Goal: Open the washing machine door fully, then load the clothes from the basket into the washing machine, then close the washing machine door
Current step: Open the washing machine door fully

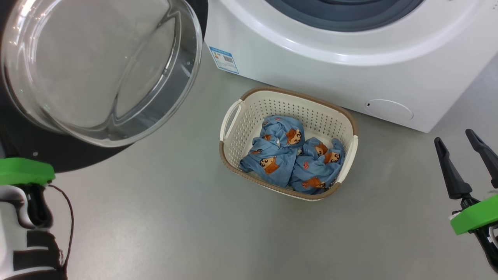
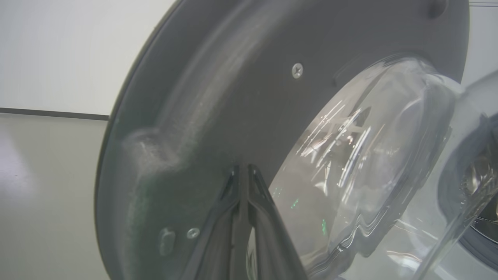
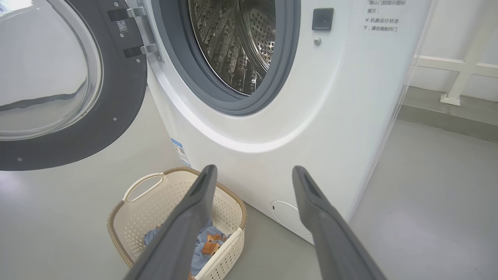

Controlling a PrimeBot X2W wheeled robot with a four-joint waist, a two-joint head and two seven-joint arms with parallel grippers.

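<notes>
Left gripper (image 2: 242,168): two long dark fingers pressed together, nothing between them; the tips lie against the dull grey inner face of the door, just beside its glass bowl (actual contact cannot be made out).
Left arm: pale forearm (image 1: 15,233) with a bright green collar (image 1: 23,171) rises from the head view's lower left corner; the collar sits just beneath the door's black rim, which hides the fingers there.
Washing machine door (image 1: 97,70): large round door with a wide glossy black rim and a bulging clear glass centre, swung out to the left of the machine on its metal hinges (image 3: 136,31).
Washing machine (image 1: 311,66): big white front-loader, mouth uncovered; grey rubber seal (image 3: 286,70) rings the perforated steel drum (image 3: 237,42); small blue label sticker (image 1: 224,59) and round flap (image 1: 389,109) low on its front.
Basket (image 1: 311,112): small cream perforated plastic basket with a brown woven-look rim and white handles, on the grey floor (image 1: 155,214) just in front of the machine.
Clothes (image 1: 290,155): two crumpled light-blue garments printed with brown-and-orange figures, side by side inside the basket.
Right gripper (image 1: 454,138): fingers spread wide and empty, pointing up from the head view's lower right, over bare floor (well apart from the basket).
</notes>
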